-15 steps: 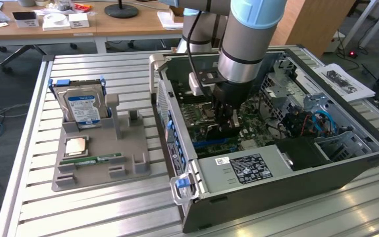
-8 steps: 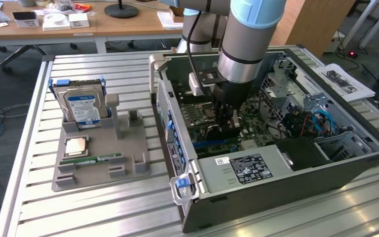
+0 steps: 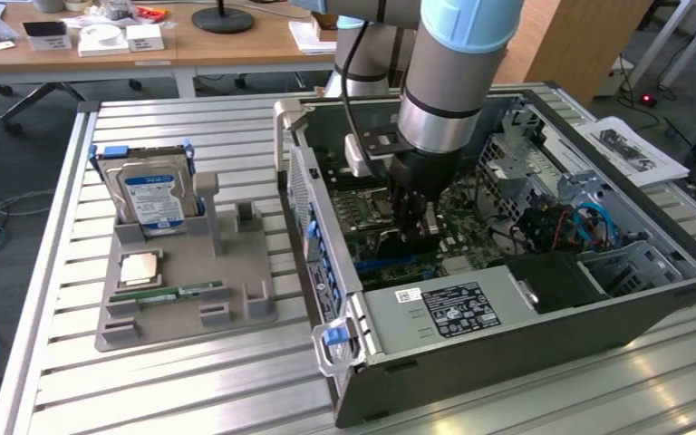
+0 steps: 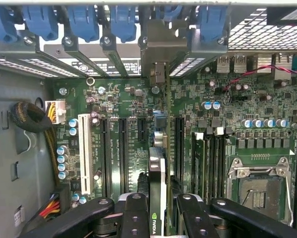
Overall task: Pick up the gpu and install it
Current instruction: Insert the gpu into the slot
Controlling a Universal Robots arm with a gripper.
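The gpu (image 4: 157, 171) is a thin dark card seen edge-on, with a green logo near my fingers and its silvery metal bracket (image 4: 156, 54) up against the row of blue-latched slot covers. My gripper (image 4: 161, 215) is shut on it, one black finger (image 4: 135, 213) on each side. The card stands upright over the green motherboard (image 4: 113, 99), in line with the long expansion slots. In the exterior view my gripper (image 3: 411, 222) reaches down inside the open computer case (image 3: 638, 299), low over the board. Whether the card's edge sits in a slot is hidden.
Left of the case in the exterior view, a grey holder (image 3: 178, 308) carries a blue-labelled hard drive (image 3: 155, 195), a CPU (image 3: 140, 267) and a green RAM stick (image 3: 185, 293). Inside the case are the power supply (image 3: 457, 308), the CPU socket (image 4: 258, 191) and cable bundles (image 4: 29, 116).
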